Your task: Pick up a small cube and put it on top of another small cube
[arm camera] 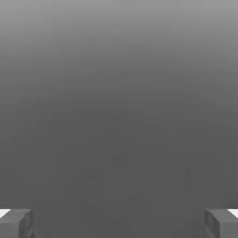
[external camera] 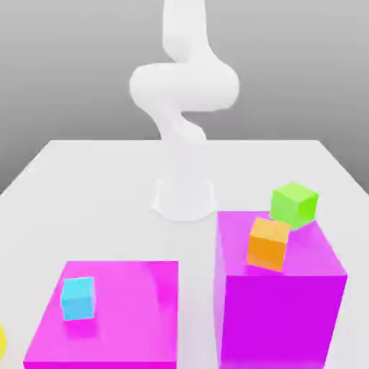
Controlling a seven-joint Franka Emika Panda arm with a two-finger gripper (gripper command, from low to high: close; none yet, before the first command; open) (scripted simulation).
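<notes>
- Looking for the small cube [external camera: 1,340], we find a sliver of bright yellow at the lower left edge of the exterior view, cut by the frame; it sits low, just beside the low magenta block [external camera: 122,317], on that block's left in the picture; we cannot tell whether the two touch.
- In the hand view we see the gripper [arm camera: 119,223] spread wide, one fingertip [arm camera: 16,222] in the lower left corner and the other in the lower right corner; between them lies nothing but plain grey backdrop, so it holds nothing.
- The arm [external camera: 184,86] rises in the upper centre of the exterior view, its base on the white table [external camera: 86,180] behind the blocks; the yellow cube therefore lies far toward the lower left of that picture from the arm; we judge the hand is not yet aimed at the table or at any cube.
- Candidate resting places: a cyan cube [external camera: 77,298] on the low magenta block, nearest the yellow one; an orange cube [external camera: 268,243] and a green cube [external camera: 294,204] near each other on the tall magenta block [external camera: 281,295] at the lower right, well apart from it.
- We judge the task barely begun; the coming move turns on swinging the hand down and toward the lower left corner; a cube has no long axis, so the fingers need only square up to its faces.
</notes>
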